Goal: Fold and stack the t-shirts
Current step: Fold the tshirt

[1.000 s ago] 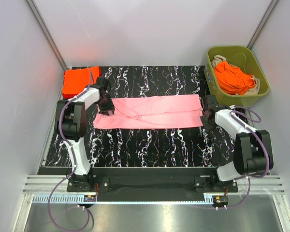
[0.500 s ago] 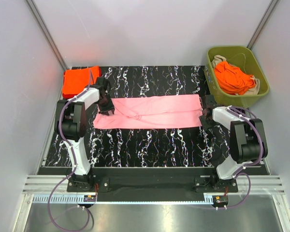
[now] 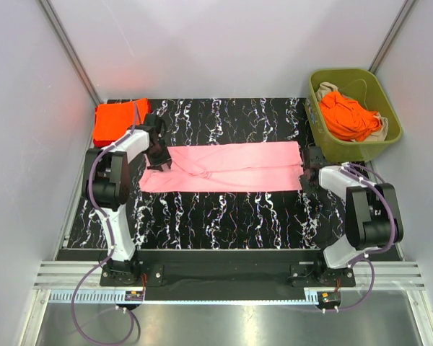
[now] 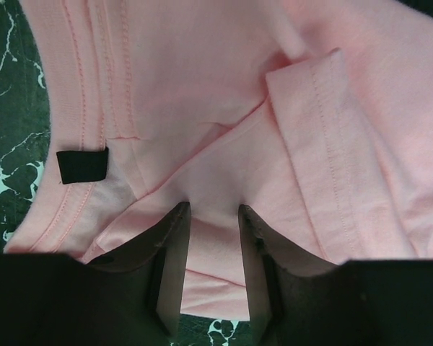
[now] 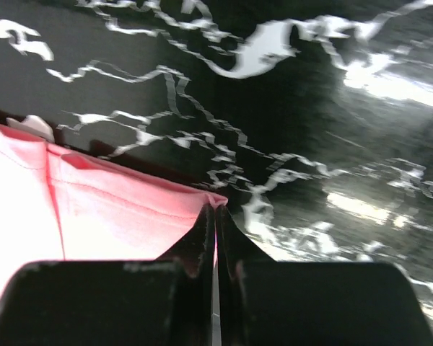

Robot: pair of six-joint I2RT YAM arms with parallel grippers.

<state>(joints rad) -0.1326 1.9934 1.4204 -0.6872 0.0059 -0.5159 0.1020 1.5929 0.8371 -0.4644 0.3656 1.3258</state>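
Note:
A light pink t-shirt [image 3: 231, 167] lies folded into a long band across the black marbled table [image 3: 224, 216]. My left gripper [image 3: 161, 160] is at its left end, by the collar. In the left wrist view the left gripper [image 4: 213, 209] is part open over a bunch of the pink t-shirt [image 4: 202, 86], whose dark neck label [image 4: 82, 165] lies to the left. My right gripper [image 3: 304, 173] is at the right end. In the right wrist view the right gripper [image 5: 215, 209] is shut on the corner of the pink t-shirt [image 5: 115, 216].
A folded orange-red t-shirt [image 3: 117, 121] lies at the table's back left corner. An olive-green bin [image 3: 357, 150] at the back right holds crumpled orange-red t-shirts [image 3: 346, 115]. Grey walls stand close on both sides.
My right gripper has shut on the pink shirt's right corner, and the right arm has drawn in slightly. The left arm and the shirt have stayed still.

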